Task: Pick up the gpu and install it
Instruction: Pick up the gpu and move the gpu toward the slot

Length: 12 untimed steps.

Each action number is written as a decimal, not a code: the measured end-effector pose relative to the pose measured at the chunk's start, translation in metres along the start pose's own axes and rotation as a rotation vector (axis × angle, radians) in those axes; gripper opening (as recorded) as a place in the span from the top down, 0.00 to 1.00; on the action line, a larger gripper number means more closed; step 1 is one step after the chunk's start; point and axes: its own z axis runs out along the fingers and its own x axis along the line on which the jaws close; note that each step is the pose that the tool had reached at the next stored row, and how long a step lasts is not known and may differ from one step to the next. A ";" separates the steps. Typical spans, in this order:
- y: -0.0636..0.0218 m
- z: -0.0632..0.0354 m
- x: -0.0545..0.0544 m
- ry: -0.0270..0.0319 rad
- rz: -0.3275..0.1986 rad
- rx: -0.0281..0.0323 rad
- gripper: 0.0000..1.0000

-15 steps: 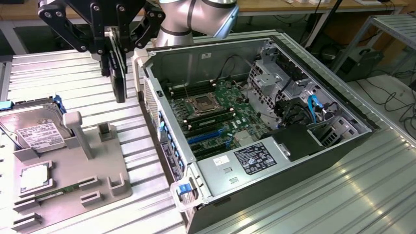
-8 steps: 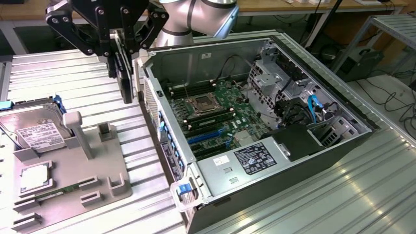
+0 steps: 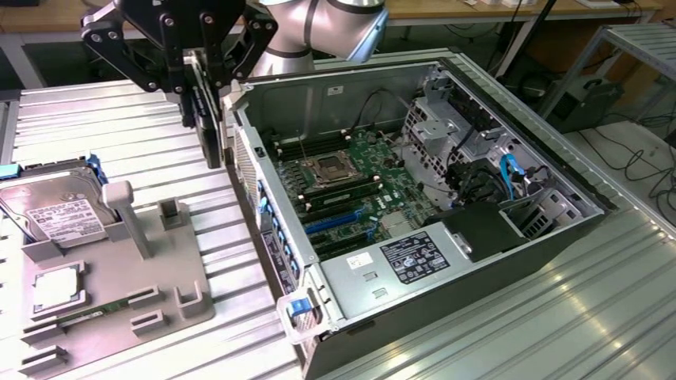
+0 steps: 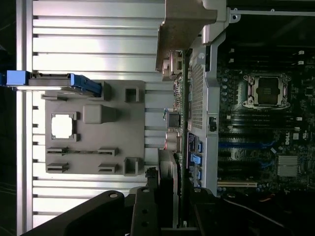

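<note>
While my gripper [image 3: 206, 79] hangs over the bench, its fingers are narrowed and clamped on the graphics card [image 3: 211, 127]. The card stands on edge in the air, between the grey tray [image 3: 127, 285] and the open computer case [image 3: 317, 103], just beside the case wall.

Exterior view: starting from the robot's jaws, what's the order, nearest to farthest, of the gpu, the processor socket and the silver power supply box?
1. gpu: held upright by the gripper, jaws shut on it, by the case wall.
2. processor socket: on the motherboard inside the case, toward the exterior view's right.
3. power supply box: silver, labelled, at the case's near end.
</note>
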 end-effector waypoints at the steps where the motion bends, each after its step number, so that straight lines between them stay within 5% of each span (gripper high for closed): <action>1: 0.0000 0.0000 -0.001 -0.0001 0.000 0.0000 0.72; 12: -0.0002 0.0001 -0.011 0.0000 0.000 0.0001 0.72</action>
